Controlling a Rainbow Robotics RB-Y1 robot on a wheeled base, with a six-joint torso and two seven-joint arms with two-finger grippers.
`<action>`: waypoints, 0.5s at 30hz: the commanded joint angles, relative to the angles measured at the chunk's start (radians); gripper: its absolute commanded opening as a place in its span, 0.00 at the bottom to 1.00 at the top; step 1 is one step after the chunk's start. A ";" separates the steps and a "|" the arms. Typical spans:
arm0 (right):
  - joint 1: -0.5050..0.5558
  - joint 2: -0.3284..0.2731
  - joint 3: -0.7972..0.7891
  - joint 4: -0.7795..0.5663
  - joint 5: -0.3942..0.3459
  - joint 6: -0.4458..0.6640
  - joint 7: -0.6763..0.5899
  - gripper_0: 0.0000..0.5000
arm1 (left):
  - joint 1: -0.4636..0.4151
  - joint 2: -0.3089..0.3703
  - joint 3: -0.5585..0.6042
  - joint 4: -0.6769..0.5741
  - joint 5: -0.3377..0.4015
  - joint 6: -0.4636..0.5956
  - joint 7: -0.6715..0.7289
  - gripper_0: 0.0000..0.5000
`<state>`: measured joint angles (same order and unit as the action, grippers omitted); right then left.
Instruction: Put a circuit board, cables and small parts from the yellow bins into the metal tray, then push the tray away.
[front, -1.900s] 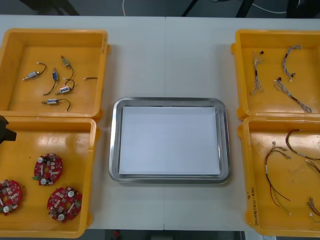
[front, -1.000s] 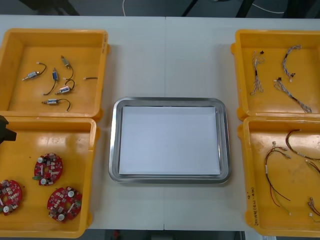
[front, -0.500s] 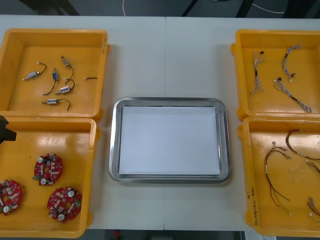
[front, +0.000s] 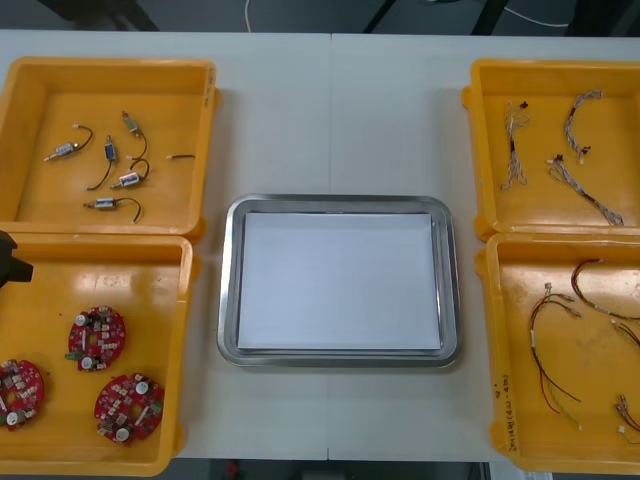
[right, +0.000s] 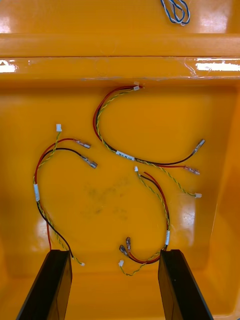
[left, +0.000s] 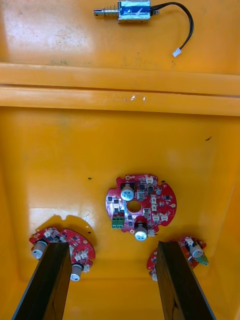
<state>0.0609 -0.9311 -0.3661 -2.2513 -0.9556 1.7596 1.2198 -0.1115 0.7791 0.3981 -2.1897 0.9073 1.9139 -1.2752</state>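
Observation:
The metal tray (front: 228, 290), white inside, lies at the table's middle with nothing in it. Three round red circuit boards (front: 97, 336) lie in the near left yellow bin (front: 186, 330). In the left wrist view my left gripper (left: 112, 282) stands open above that bin, one circuit board (left: 140, 204) just beyond its fingertips, two more beside its fingers. A black part of the left arm (front: 10, 258) shows at the left edge. My right gripper (right: 116, 280) stands open over the red and yellow cables (right: 135, 160) in the near right bin (front: 490, 340).
The far left bin (front: 205, 130) holds several small metal parts (front: 110, 170) with black leads. The far right bin (front: 475, 150) holds twisted blue and white cables (front: 575, 170). Bare table lies beyond the tray.

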 joint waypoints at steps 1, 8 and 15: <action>-0.010 0.009 0.012 -0.028 0.008 0.006 0.001 1.00 | -0.024 0.043 -0.013 -0.021 0.004 0.006 -0.044 1.00; -0.010 0.009 0.012 -0.028 0.008 0.006 0.001 1.00 | -0.024 0.043 -0.013 -0.021 0.004 0.006 -0.044 1.00; -0.010 0.009 0.012 -0.028 0.008 0.006 0.001 1.00 | -0.024 0.043 -0.013 -0.021 0.004 0.006 -0.044 1.00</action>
<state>0.0609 -0.9311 -0.3661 -2.2513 -0.9556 1.7596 1.2198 -0.1115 0.7791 0.3981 -2.1897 0.9073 1.9139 -1.2752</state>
